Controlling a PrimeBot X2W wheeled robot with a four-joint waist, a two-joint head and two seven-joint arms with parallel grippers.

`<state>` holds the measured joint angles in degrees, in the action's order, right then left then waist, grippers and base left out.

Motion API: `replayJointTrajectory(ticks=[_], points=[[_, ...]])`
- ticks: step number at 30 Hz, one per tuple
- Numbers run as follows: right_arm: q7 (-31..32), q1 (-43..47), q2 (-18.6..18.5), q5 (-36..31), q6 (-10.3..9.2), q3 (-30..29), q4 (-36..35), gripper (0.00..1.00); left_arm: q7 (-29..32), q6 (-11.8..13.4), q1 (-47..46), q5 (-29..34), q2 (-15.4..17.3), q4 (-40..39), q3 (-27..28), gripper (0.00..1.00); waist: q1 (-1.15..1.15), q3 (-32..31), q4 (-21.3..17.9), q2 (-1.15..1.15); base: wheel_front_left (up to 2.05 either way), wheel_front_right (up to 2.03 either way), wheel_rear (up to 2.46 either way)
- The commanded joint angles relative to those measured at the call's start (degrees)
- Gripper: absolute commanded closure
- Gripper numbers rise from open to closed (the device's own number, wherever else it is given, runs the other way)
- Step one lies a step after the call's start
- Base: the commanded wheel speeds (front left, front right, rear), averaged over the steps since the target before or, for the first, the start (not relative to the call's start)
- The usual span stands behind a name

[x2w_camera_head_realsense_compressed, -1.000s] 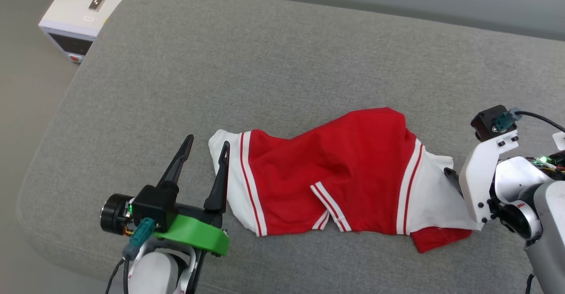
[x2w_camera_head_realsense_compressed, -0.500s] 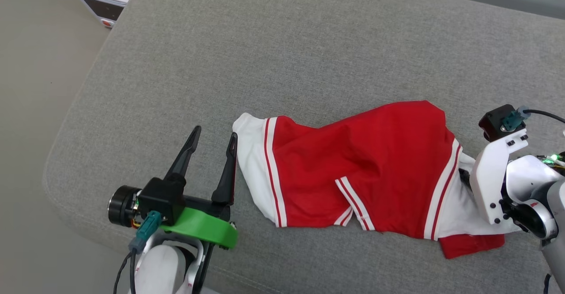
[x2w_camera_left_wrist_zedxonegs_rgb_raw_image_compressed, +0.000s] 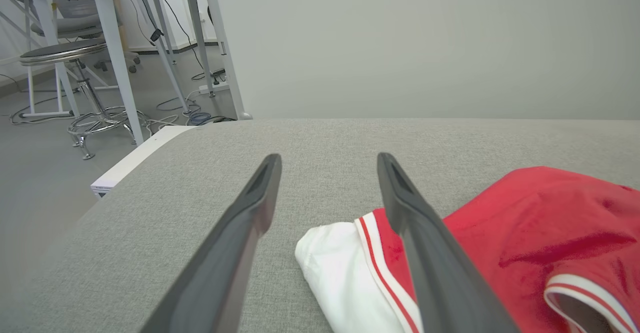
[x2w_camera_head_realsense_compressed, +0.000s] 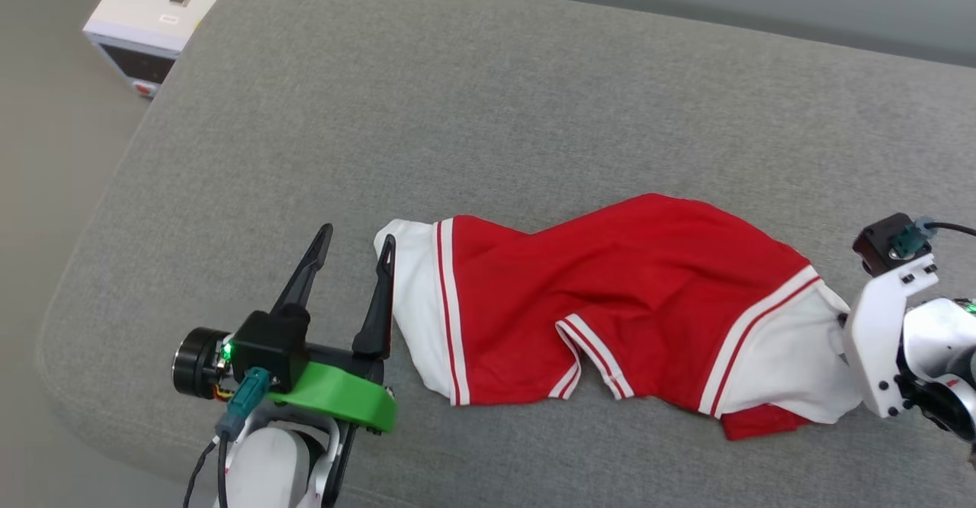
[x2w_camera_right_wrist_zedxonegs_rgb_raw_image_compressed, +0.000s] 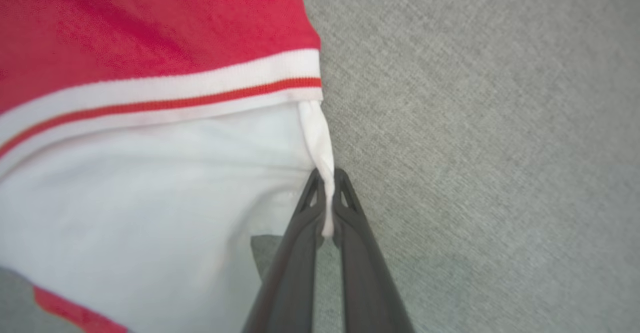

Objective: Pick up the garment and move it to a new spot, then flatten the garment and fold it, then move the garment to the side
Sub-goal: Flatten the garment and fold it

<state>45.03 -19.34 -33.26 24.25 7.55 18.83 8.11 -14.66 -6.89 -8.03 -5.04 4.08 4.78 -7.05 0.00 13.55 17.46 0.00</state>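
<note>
At the lower left of the head view, the left end effector (x2w_camera_head_realsense_compressed: 358,235) stood with its two long dark fingers spread apart and nothing between them, mounted on a black body with a bright green collar. Its right finger lay just beside the white sleeve edge; whether it touched the cloth could not be told. At the lower right, the right end effector (x2w_camera_right_wrist_zedxonegs_rgb_raw_image_compressed: 328,173) had its fingers pressed together, pinching a thin fold of white sleeve fabric between the tips, as the right wrist view showed.

Between the two, the red jersey garment with white short sleeves and red-and-white striped trim (x2w_camera_head_realsense_compressed: 610,287) lay stretched across the lower middle of the frame. It was rumpled, with one white sleeve at each end and a striped hem curling up near its middle. A small red flap stuck out beneath the right sleeve. No lettering was visible.

The garment rested on a wide grey fabric-covered padded surface (x2w_camera_head_realsense_compressed: 488,111) with rounded corners. Beyond its upper left corner sat a white box-shaped device with a dark front panel (x2w_camera_head_realsense_compressed: 145,27). Farther off, in the upper left of the left wrist view, stood white metal table legs (x2w_camera_left_wrist_zedxonegs_rgb_raw_image_compressed: 112,48) and a round stool with a chrome base (x2w_camera_left_wrist_zedxonegs_rgb_raw_image_compressed: 65,55), with cables on the floor.
</note>
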Motion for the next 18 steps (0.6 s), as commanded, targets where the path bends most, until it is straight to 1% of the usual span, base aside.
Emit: replayJointTrajectory(ticks=[1,2,5,8,14,18], points=[[-0.33,1.57,-1.49,0.52,-0.06,-0.28,-0.20,1.00,-0.34,-0.36,0.97,0.38,0.49,-0.01,0.02,0.00,0.00,-3.51,-3.79,0.00,0.00,0.00,0.00],[-0.55,2.37,-3.16,0.80,-0.06,-0.70,-0.99,1.00,-0.34,-0.39,1.36,0.44,0.64,-0.02,0.05,0.00,0.00,-4.28,-5.11,0.00,0.00,0.00,0.00],[-0.56,3.61,-6.03,1.33,-0.06,-1.38,-1.84,1.00,-0.34,-0.43,1.84,0.48,0.84,-0.06,0.03,0.00,0.00,-4.74,-6.62,0.00,0.00,0.00,0.00],[-0.49,4.50,-10.07,1.55,-0.06,-1.58,-2.50,1.00,-0.34,-0.46,1.91,0.56,0.99,-0.32,-0.02,0.00,0.00,-4.19,-7.83,0.00,0.00,0.00,0.00],[-1.59,3.23,-18.90,0.98,-0.06,0.20,-1.41,1.00,-0.34,-0.52,0.45,0.60,1.35,-1.05,-0.28,0.00,0.00,-0.85,-8.82,0.00,0.00,0.00,0.00],[-4.29,0.16,-22.07,0.01,-0.06,1.94,2.26,1.00,-0.34,-0.54,-1.32,0.56,1.40,-1.04,-0.73,0.00,0.00,1.92,-8.41,0.00,0.00,0.00,0.00]])
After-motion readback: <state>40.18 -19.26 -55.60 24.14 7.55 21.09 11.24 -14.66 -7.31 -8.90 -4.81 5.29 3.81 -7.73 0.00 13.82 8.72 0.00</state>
